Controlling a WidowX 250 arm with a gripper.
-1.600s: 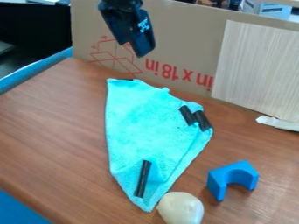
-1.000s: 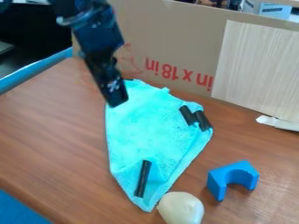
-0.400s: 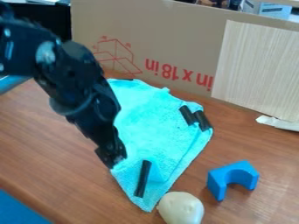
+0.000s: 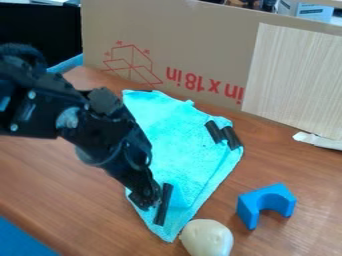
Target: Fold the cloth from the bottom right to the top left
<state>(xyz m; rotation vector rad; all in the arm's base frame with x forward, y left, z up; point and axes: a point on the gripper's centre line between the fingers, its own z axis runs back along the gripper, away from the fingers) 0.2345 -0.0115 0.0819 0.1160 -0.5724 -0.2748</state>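
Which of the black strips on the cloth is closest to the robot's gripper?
The single black strip near the cloth's bottom corner, right beside the gripper; the other two sit together by the right edge.

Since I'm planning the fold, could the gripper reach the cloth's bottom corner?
Probably yes: the gripper hangs over the cloth near that corner, though a black strip lies close beside it.
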